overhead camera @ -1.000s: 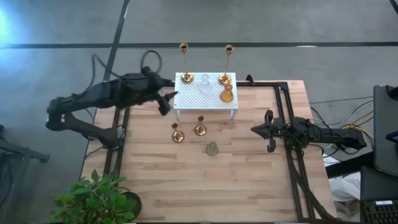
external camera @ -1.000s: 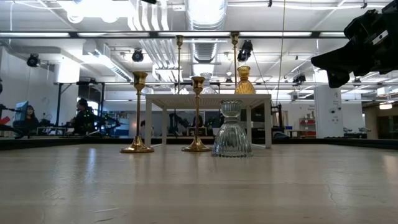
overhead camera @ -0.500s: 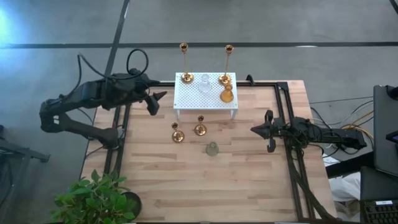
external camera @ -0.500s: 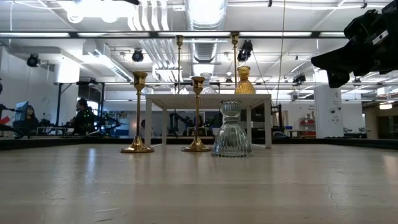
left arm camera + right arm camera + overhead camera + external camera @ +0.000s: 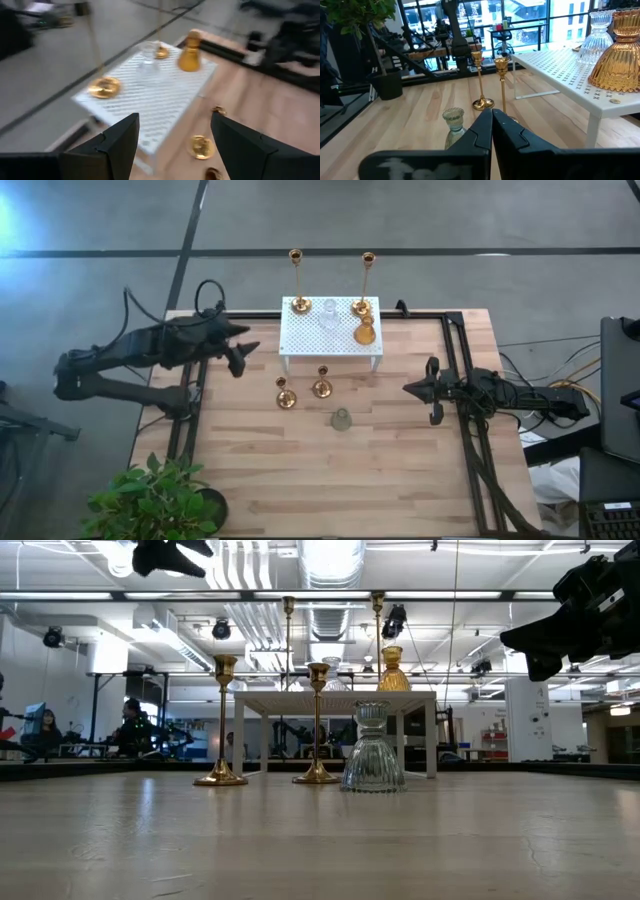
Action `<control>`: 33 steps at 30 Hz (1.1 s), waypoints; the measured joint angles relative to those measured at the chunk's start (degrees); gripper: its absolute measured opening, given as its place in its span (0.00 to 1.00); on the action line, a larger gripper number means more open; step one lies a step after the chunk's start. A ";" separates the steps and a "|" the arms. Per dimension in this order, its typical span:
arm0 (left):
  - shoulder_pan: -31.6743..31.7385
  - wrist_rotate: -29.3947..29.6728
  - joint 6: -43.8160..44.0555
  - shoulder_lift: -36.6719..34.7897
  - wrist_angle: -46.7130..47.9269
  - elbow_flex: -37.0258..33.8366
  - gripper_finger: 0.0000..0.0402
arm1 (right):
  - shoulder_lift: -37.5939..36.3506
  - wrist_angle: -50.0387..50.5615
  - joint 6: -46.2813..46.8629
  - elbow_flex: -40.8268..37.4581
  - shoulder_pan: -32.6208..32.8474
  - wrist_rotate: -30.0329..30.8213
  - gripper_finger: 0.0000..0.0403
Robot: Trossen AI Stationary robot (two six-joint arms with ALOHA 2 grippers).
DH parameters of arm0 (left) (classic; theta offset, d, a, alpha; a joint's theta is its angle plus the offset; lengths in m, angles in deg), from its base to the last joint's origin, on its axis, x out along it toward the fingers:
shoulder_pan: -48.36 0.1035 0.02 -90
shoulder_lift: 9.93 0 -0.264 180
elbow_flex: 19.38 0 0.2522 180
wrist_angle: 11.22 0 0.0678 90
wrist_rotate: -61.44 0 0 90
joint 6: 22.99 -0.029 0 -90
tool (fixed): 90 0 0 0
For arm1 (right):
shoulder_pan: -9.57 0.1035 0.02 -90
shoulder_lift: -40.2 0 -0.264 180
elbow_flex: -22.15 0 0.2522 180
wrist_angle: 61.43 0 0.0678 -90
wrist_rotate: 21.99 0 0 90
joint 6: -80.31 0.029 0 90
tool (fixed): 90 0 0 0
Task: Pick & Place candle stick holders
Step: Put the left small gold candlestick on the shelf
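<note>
- Grey-green glass holder (image 5: 342, 419): nearest the table's front edge, standing alone on the bare wood.
- Two short brass holders (image 5: 287, 395) and (image 5: 322, 387): upright, side by side, just in front of the white stand (image 5: 330, 335).
- On the stand: amber glass holder (image 5: 365, 332), clear glass holder (image 5: 329, 313) and two tall brass sticks (image 5: 296, 280), (image 5: 367, 282) at its rear corners.
- Left gripper (image 5: 240, 352): fingers apart, empty, in the air beside the stand's left end (well above the table in the low view).
- Right gripper (image 5: 418, 389): fingers together, waiting at the right side.
- Judged advice: descend upright over one short brass holder, straddle its stem, and avoid nudging its neighbour.
</note>
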 joint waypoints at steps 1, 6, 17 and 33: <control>0.00 -2.19 0.00 -1.42 -1.72 -2.24 0.63 | 0.00 0.00 0.00 -0.02 0.02 0.00 0.02; 0.00 -15.29 -4.29 -6.33 -10.92 -13.75 0.63 | 0.00 0.00 0.00 -0.01 0.01 0.00 0.02; 0.00 -25.49 -10.06 -7.05 -20.59 -29.53 0.63 | 0.00 0.01 0.00 -0.02 0.01 0.00 0.02; -1.49 -37.62 -15.33 -7.18 -13.27 -29.74 0.63 | 0.02 0.00 0.00 -0.02 0.00 0.00 0.02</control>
